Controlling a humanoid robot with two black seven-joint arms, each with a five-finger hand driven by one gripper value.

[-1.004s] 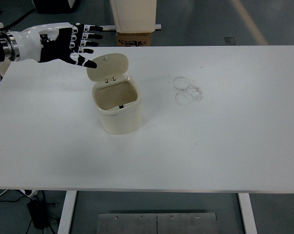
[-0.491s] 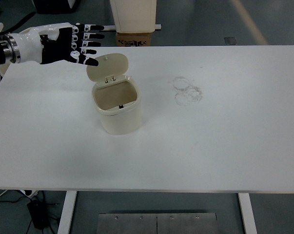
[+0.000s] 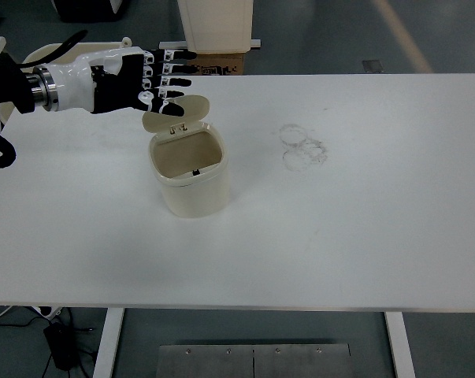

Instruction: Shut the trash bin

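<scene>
While spread, left hand point(image 3: 142, 79) atop lid point(image 3: 178, 108)

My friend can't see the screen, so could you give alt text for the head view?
A robot's left hand, fingers spread, reaches from the left over the raised lid of a small cream trash bin, which stands open on a white table. Faint ring marks show to the bin's right.

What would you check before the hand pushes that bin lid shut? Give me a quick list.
1. Left hand over the lid, fingers spread: ok.
2. Lid shut: not ok, it stands partly raised.
3. Bin upright on the table: ok.
4. Opening free of anything that blocks the lid: ok.
5. Fingertips touching the lid: cannot tell.
6. Table around the bin clear, with only faint ring marks to its right: ok.
</scene>
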